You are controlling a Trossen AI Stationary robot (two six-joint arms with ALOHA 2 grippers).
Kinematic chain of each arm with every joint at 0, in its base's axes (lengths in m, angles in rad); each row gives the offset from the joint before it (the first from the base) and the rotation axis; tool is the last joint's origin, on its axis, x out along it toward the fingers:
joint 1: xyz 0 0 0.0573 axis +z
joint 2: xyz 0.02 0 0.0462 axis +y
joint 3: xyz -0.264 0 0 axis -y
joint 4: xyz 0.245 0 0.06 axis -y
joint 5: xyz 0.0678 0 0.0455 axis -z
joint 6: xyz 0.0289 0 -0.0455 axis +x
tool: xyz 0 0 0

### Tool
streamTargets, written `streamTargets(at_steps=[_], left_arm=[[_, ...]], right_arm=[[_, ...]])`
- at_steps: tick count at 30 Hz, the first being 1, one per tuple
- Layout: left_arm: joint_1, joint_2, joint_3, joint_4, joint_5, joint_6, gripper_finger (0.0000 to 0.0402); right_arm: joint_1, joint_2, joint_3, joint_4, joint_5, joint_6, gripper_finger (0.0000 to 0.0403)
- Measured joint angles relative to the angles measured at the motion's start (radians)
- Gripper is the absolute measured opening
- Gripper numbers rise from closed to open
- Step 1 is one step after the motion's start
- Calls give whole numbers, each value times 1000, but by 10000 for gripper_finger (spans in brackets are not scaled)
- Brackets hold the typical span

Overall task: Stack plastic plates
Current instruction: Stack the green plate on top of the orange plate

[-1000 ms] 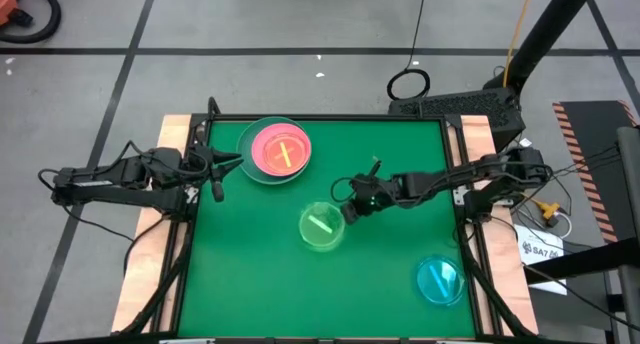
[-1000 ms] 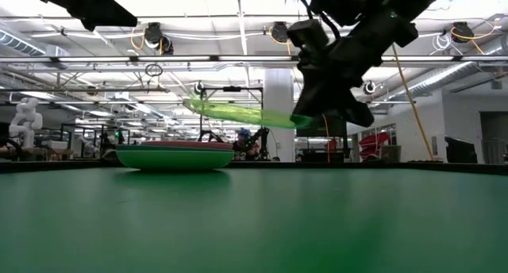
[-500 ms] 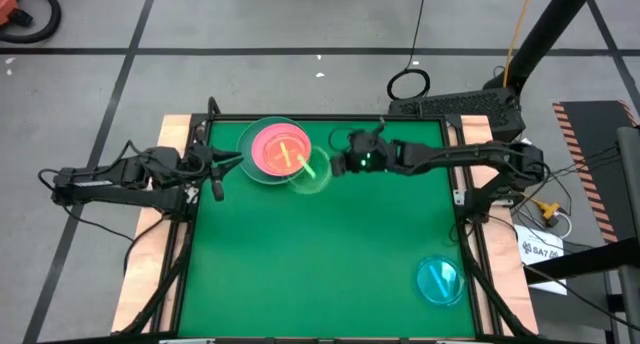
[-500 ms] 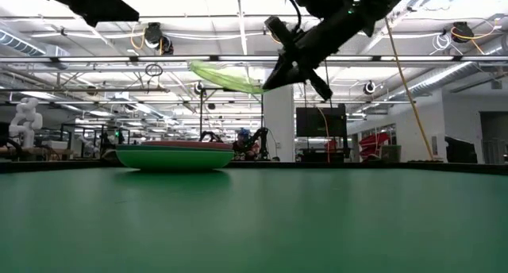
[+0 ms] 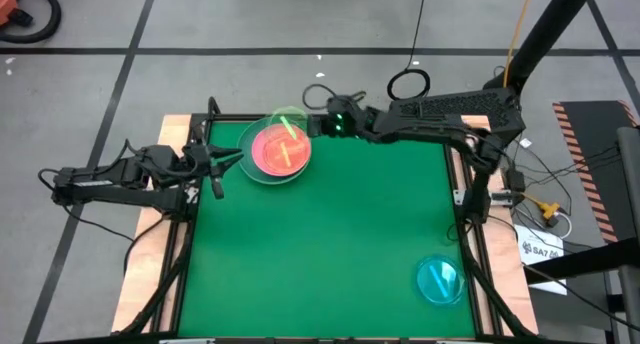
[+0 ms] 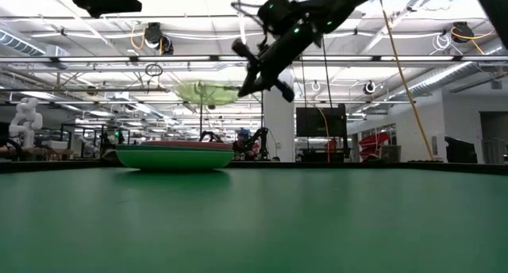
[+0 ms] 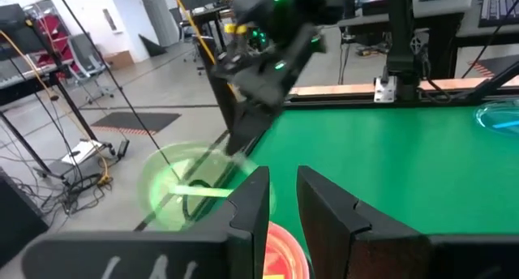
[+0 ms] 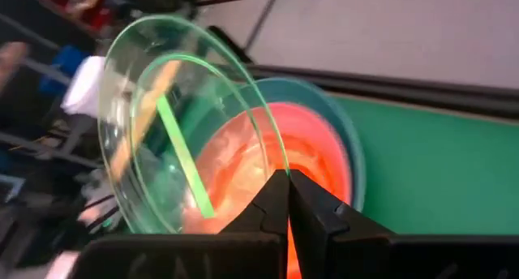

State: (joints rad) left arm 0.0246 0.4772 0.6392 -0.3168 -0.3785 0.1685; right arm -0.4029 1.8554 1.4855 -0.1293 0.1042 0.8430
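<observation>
A stack of plastic plates (image 5: 275, 151) rests on the green table near its far edge; its top shows pink-red with a yellow strip, and a teal rim (image 8: 350, 161) rings it. My right gripper (image 5: 318, 127) is shut on a small translucent green plate (image 5: 289, 124), which hangs tilted above the far side of the stack (image 6: 175, 156). A cyan translucent plate (image 5: 438, 280) lies flat at the near right corner. My left gripper (image 5: 230, 164) waits just left of the stack, its fingers (image 7: 251, 206) slightly apart with nothing between them. My right gripper pinches the green plate's rim (image 8: 278, 172) between its two fingers, on the side toward the table's right. The fingers come from the right, slanting down. The plate (image 6: 208, 92) is lifted clear and tilted above the stack.
The table's black frame and wooden side boards (image 5: 180, 134) border the green mat. The mat's middle and near left (image 5: 300, 264) lie bare. The left arm (image 5: 110, 176) stretches in from the left edge.
My right gripper has carried the green plate from the middle of the table up and toward the far left, to above the stack's far side. It has stayed shut on the plate, which has tipped more steeply. My left gripper has kept its place.
</observation>
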Motion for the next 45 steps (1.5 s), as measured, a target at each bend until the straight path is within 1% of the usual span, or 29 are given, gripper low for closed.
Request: streamTargets(at_steps=[3, 7, 9, 14, 18, 23, 26, 28, 35, 39, 45], left_arm=[[0, 0, 0, 0, -1, 4, 74], [0, 0, 0, -4, -1, 4, 74], [0, 0, 0, -7, -2, 4, 74], [0, 0, 0, -19, -4, 11, 74], [0, 0, 0, -23, -5, 11, 74], [0, 0, 0, -24, -6, 11, 74], [0, 0, 0, -24, -6, 10, 74], [0, 0, 0, -24, -6, 9, 74], [0, 0, 0, -24, -6, 7, 74], [0, 0, 0, -24, -6, 7, 74], [0, 0, 0, -24, -6, 10, 74]], right_arm=[[-27, 80, 95, -54, -15, 1, 0], [-53, 173, 212, -112, -105, 9, 0], [-60, 211, 267, -143, -133, 16, 0], [-62, 289, 387, -278, -161, 29, 0], [-60, 331, 452, -376, -167, 34, 0], [-45, 353, 459, -452, -184, 65, 0], [-31, 354, 458, -499, -158, 65, 0], [-25, 351, 458, -507, -133, 64, 0], [-25, 352, 458, -495, -134, 72, 2], [-23, 352, 458, -496, -133, 72, 16], [-23, 352, 458, -496, -130, 63, 50]])
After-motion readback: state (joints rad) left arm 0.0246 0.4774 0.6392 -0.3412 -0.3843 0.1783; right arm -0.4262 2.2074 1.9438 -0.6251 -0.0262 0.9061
